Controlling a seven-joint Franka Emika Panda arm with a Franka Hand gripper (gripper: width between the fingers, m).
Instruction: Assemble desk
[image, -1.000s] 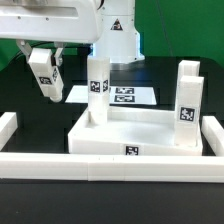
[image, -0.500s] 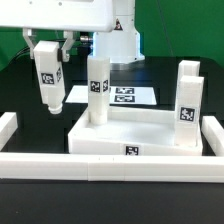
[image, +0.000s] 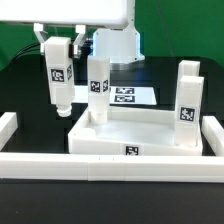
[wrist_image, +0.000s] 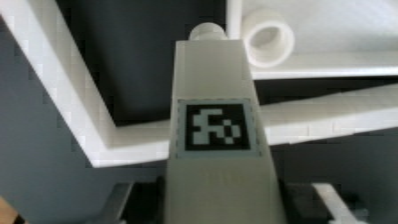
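Observation:
The white tabletop (image: 125, 135) lies as a shallow tray near the front rail. One tagged leg (image: 97, 90) stands in its far left corner and two legs (image: 187, 102) stand at the exterior view's right side. My gripper (image: 59, 42) is shut on a fourth white tagged leg (image: 58, 78) and holds it upright in the air, just left of the tabletop's left edge. In the wrist view the held leg (wrist_image: 221, 130) points down toward a round corner socket (wrist_image: 270, 42) of the tabletop (wrist_image: 338, 110); the gripper (wrist_image: 222, 205) grips its upper end.
White border rails run along the front (image: 110, 166), the exterior view's left (image: 8, 130) and right (image: 212, 135). The marker board (image: 128, 97) lies flat behind the tabletop. The robot base (image: 115, 45) stands at the back.
The held leg has swung from tilted to upright and moved toward the exterior view's right, closer to the tabletop's left side.

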